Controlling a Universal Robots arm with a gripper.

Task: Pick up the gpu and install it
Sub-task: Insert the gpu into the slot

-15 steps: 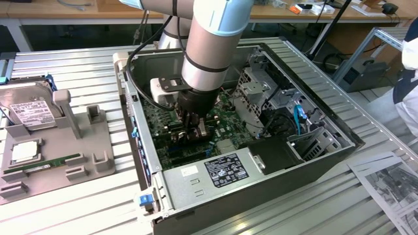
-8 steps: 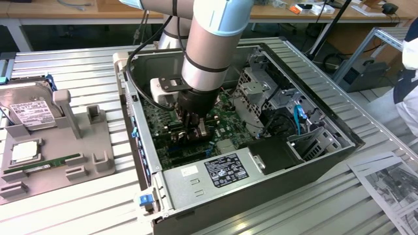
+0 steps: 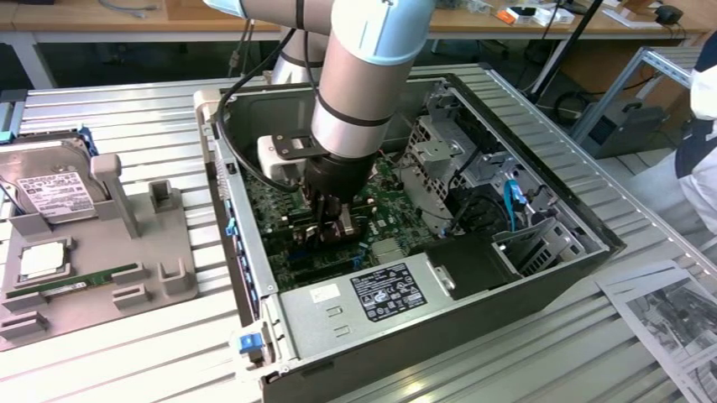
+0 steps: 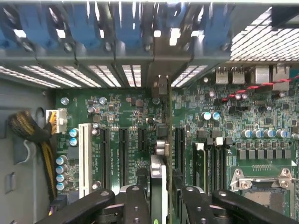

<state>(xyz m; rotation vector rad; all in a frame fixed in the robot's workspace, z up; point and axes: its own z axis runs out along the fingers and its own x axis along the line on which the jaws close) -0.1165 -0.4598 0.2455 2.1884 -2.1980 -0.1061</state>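
The exterior view is evenly and brightly lit from overhead, and the ribbed metal worktop (image 3: 123, 109) reflects the light in pale streaks. Brightness washes out the far right corner, where a person's sleeve (image 3: 700, 159) is nearly blown white. The open computer case (image 3: 448, 336) is darker inside, with the robot arm (image 3: 358, 75) casting soft shade over the motherboard (image 3: 280, 201). In the wrist view the green board (image 4: 233, 140) is crisp and moderately lit, while light pouring through the vent slots (image 4: 93, 74) and the perforated grille (image 4: 261, 42) flares to white. The tool (image 4: 161, 200) close to the lens looks dark and slightly soft.
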